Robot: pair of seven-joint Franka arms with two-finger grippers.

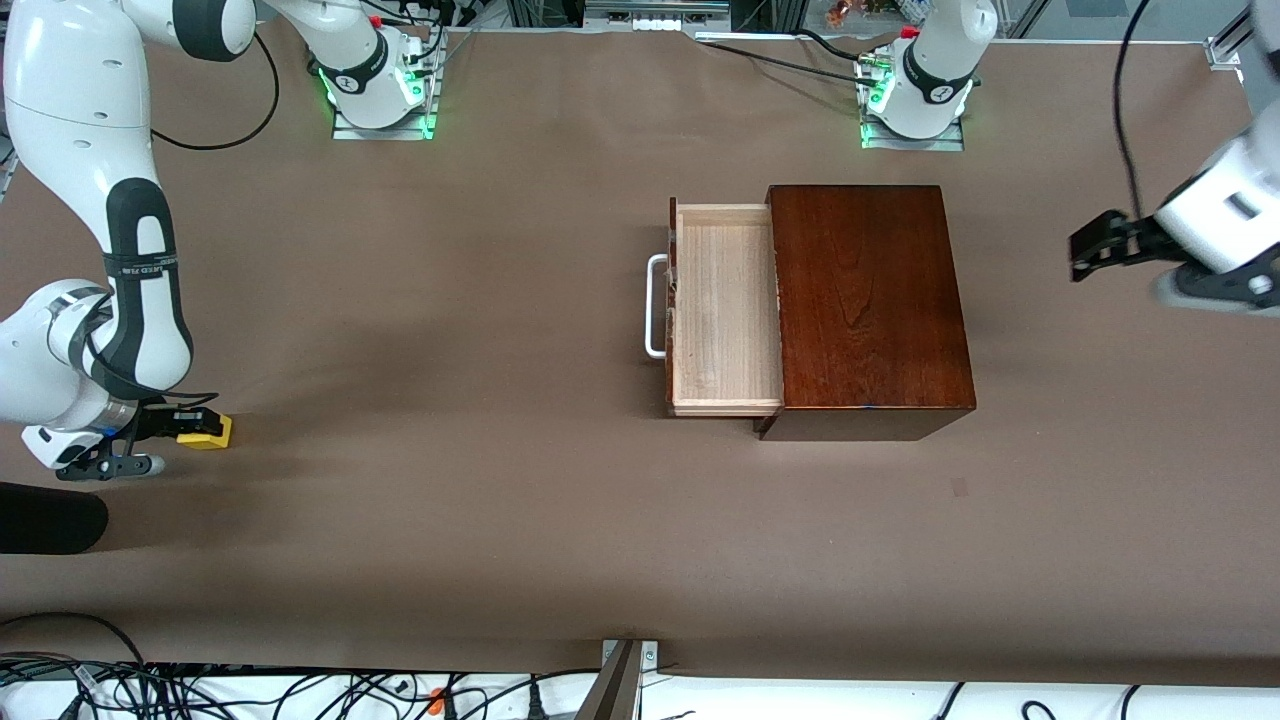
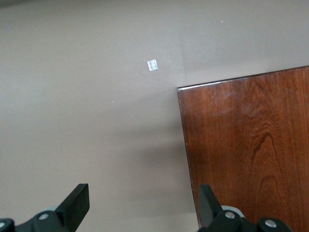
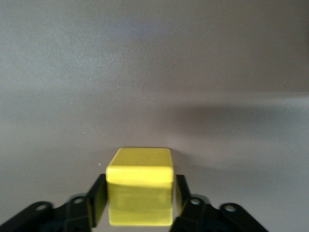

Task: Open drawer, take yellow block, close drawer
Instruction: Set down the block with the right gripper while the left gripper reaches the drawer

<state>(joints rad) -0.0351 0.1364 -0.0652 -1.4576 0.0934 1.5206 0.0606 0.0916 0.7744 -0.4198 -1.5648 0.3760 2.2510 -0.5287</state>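
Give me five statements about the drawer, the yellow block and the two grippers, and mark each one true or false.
1. The drawer is pulled out of the wooden box. True.
2. The yellow block lies inside the drawer. False: it is out on the table at the right arm's end, and the drawer's tray shows only bare pale wood.
3. The right gripper has the yellow block between its fingers. True.
4. The left gripper holds the drawer's white handle. False: it is open, with nothing between its fingers, up off the box's end nearest the left arm, well away from the handle.
5. The yellow block sits on top of the wooden box. False: the box top is bare.
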